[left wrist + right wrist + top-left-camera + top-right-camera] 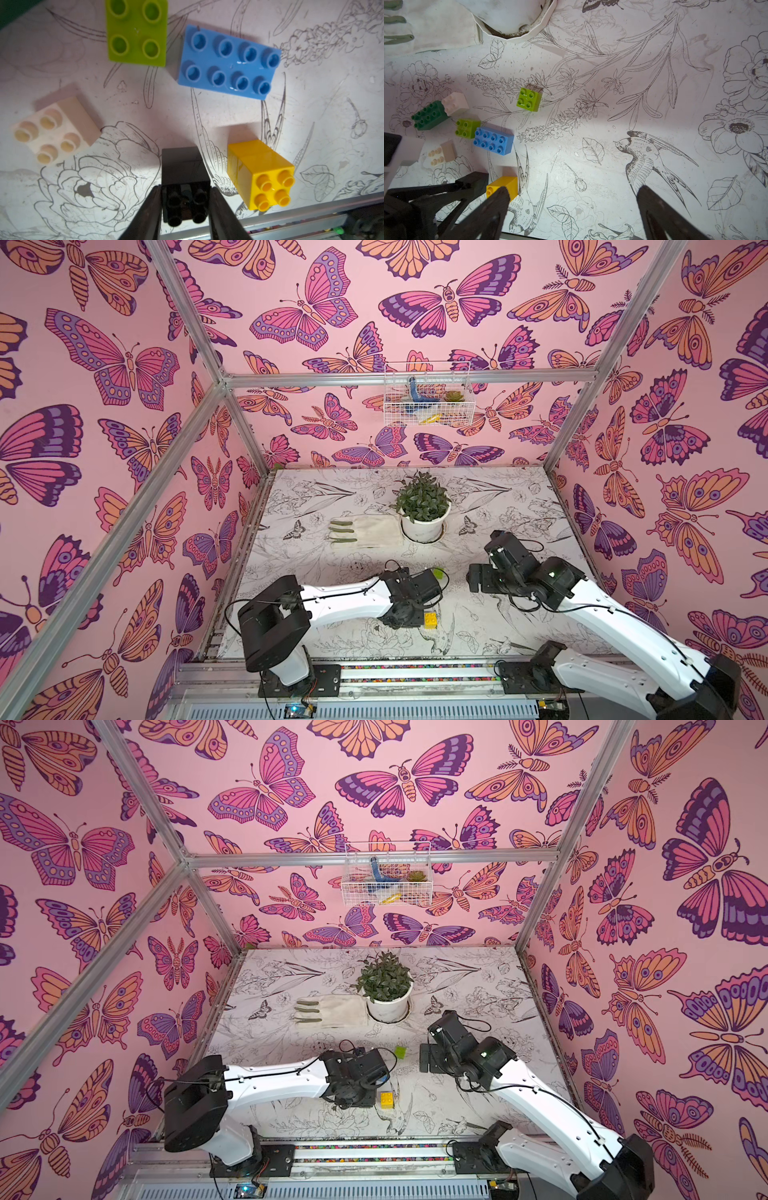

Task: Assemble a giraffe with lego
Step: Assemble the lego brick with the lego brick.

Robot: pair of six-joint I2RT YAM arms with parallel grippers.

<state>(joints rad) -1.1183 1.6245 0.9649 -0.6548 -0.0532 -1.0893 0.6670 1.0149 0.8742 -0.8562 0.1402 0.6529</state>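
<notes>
Of the giraffe, two short columns stand on the table (332,104): a black one (185,166) and a yellow one (259,172), each two lego bricks high. My left gripper (185,199) straddles the black column's studded top, open, with a thin gap on one side. Loose lego lies beyond: a lime brick (136,33), a long blue brick (228,62) and a white brick (56,133). The right wrist view adds a long dark green brick (429,116), a second white brick (455,102) and a second lime brick (529,98). My right gripper (573,197) hangs wide open over bare table, beside the yellow column (502,185).
A potted plant (424,510) stands at mid-back, with a cream glove with green on its fingers to its left. A wire basket (428,393) hangs on the back wall. The metal rail (415,672) runs along the front edge, close to the black column.
</notes>
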